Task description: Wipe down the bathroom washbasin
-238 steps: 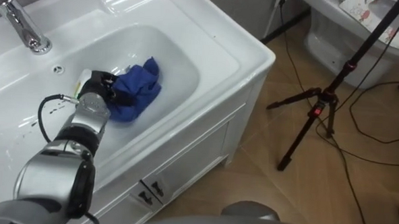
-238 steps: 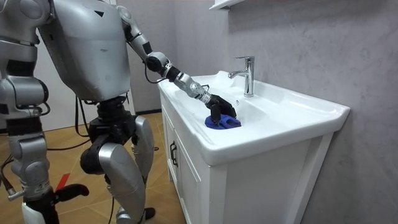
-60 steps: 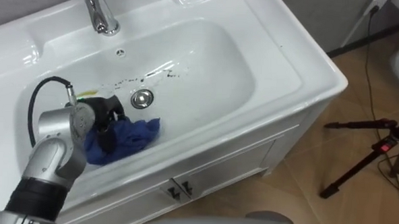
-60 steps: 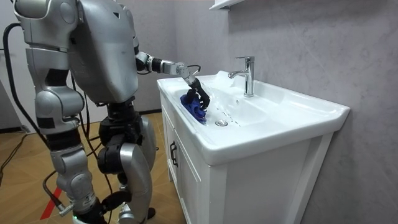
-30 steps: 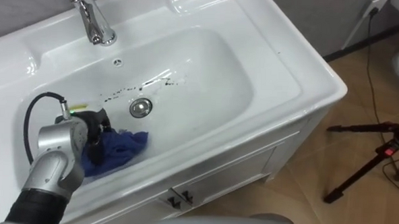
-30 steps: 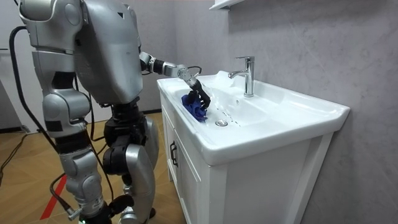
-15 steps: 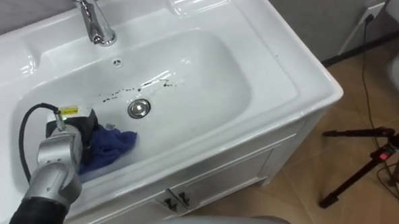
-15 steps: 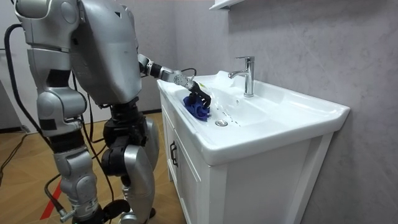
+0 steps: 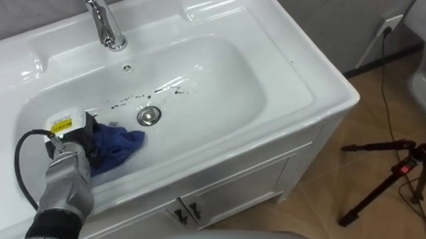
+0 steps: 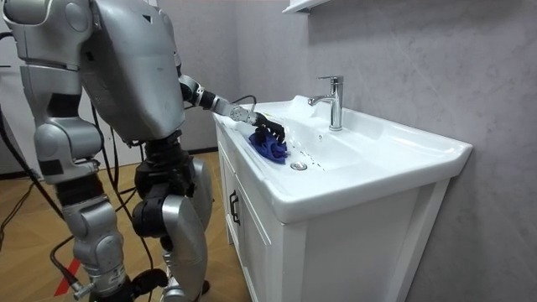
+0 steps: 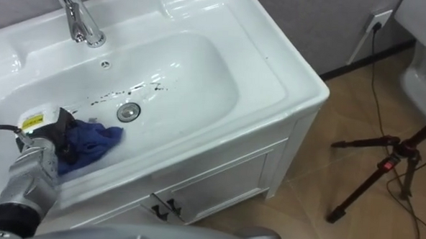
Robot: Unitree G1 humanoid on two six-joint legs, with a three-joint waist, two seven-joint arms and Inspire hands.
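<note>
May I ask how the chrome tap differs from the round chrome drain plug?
The chrome tap stands upright on the white basin's back ledge; the round chrome drain plug lies flat in its bowl. The tap is tall; the plug a low disc. The blue cloth in the left hand lies beside the plug, not the tap. Both are shiny metal.

The blue cloth (image 9: pixel 116 147) is held crumpled in the left hand on the left inner slope of the white basin (image 9: pixel 222 77), just left of its metal drain (image 9: pixel 149 115). Dark specks (image 9: pixel 137 97) are dotting the basin's floor beyond the drain.
</note>
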